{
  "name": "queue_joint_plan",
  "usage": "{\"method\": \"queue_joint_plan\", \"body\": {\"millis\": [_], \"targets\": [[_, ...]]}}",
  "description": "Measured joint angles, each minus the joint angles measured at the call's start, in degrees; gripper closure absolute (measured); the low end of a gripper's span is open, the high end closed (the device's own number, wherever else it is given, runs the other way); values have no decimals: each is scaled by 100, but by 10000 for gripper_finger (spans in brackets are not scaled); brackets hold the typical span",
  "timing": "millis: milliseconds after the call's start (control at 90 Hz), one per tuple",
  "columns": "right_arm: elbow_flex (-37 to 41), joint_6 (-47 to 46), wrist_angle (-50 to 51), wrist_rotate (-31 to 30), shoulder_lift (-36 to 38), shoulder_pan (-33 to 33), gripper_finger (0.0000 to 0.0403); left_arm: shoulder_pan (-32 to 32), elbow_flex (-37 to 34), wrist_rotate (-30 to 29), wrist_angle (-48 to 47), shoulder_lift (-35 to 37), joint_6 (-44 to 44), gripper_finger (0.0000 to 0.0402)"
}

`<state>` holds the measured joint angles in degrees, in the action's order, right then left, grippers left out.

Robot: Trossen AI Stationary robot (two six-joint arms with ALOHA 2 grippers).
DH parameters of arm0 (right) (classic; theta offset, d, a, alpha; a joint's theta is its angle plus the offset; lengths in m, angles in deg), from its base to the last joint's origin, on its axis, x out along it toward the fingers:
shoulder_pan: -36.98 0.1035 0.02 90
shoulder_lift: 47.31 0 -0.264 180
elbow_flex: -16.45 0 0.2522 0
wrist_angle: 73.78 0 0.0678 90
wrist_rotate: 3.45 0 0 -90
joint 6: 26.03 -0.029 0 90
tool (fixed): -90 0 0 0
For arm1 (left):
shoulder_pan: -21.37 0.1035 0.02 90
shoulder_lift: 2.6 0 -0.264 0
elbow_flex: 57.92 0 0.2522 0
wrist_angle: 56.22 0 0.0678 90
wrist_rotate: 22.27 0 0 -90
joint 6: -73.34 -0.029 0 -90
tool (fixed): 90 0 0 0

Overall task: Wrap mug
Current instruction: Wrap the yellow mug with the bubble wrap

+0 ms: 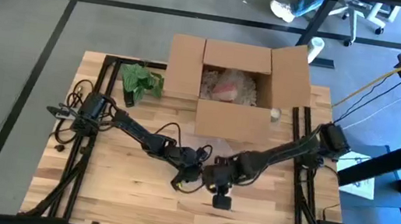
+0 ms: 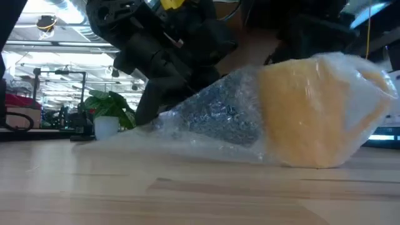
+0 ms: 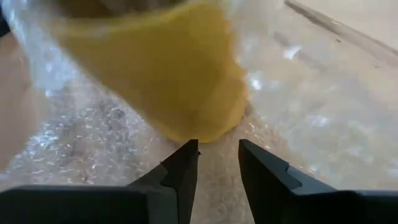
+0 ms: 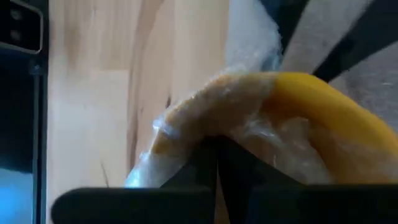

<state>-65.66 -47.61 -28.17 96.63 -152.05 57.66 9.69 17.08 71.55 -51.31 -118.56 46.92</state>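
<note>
The mug (image 2: 315, 112) is yellow and lies on the wooden table (image 2: 187, 194), already partly covered by clear bubble wrap (image 2: 212, 119). The wrap clings over the mug's body, dulling its colour, and trails off to one side as a loose, crinkled sheet that tapers down flat onto the table. From above, mug and wrap sit near the table's front middle, mostly hidden.

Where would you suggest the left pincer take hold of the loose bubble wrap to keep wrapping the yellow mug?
Probably the loose bubble wrap tail lying flat beside the yellow mug, approached from above. It is thin and free there, while the right pincer is shut on the wrapped mug. The left pincer is open just over it.
</note>
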Motion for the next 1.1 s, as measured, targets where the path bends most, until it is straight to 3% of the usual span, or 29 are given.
{"method": "queue_joint_plan", "body": {"millis": [244, 1100], "targets": [[1, -22, -71, 48, 47, -39, 403, 0, 0, 4, -12, 0, 26, 302], [-548, -176, 1358, -1079, 526, 198, 403, -3, 0, 5, -13, 0, 46, 302]]}}
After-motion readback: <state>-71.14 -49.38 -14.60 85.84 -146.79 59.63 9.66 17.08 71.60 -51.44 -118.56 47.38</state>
